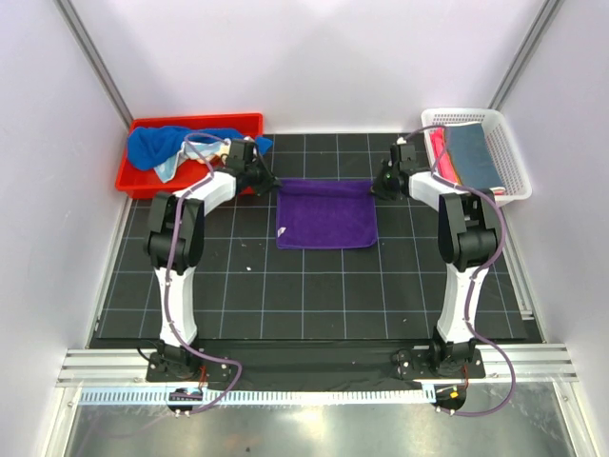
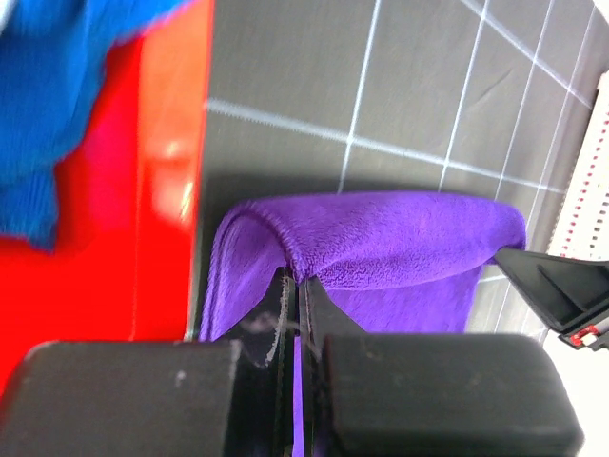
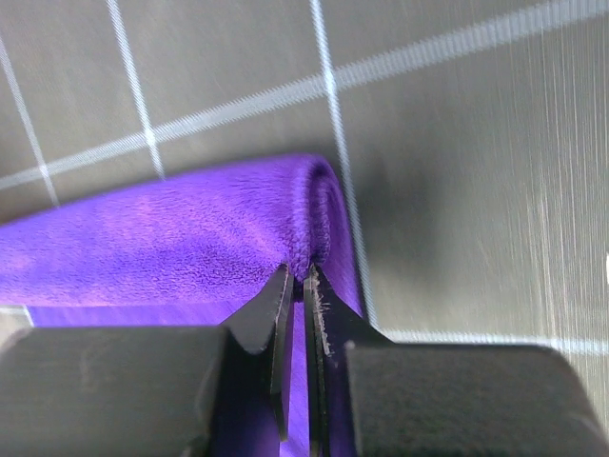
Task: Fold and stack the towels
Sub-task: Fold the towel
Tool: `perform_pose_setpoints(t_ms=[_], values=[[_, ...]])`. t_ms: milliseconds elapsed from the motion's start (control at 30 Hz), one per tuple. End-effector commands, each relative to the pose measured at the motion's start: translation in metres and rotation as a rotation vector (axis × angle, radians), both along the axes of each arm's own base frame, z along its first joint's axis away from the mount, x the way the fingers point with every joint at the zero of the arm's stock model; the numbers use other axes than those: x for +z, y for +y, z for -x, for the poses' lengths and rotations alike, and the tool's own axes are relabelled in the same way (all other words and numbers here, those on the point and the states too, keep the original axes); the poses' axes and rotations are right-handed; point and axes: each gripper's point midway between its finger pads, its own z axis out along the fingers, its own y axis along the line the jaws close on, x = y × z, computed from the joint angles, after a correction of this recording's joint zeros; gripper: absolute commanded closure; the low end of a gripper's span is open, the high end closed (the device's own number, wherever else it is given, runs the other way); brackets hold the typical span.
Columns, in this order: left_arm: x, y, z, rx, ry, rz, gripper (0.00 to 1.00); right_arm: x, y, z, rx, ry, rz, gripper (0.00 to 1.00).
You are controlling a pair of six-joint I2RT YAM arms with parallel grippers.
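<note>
Both grippers are clenched on one cloth. My left gripper (image 2: 295, 286) pinches one far corner of the purple plush towel (image 2: 381, 238), and my right gripper (image 3: 297, 281) pinches the other. Gripping both corners of one edge keeps it level, which I judge sets up carrying that edge over as a fold. From the grippers back toward the arm bases, the towel lies flat on the black gridded counter (image 1: 314, 295).

The wrist views show the edge raised and curled over at each pinch, which the overhead view cannot resolve. Only the overhead view shows the whole towel and what lies further out. Just outside the left gripper is a red plastic bin (image 1: 143, 183) with a bright blue towel (image 1: 157, 143) heaped inside. Just outside the right gripper is a white mesh basket (image 1: 512, 157) holding a folded pink towel (image 1: 438, 152) and a slate blue towel (image 1: 473, 152).
</note>
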Motion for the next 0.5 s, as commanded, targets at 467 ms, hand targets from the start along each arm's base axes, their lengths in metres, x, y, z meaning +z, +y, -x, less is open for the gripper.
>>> perform_pose_setpoints(t_ms=[467], values=[[0.021,0.004,0.056,-0.011,-0.022,0.048,1.0,0.031,-0.003,0.056,-0.02,-0.058,-0.039,0.99]])
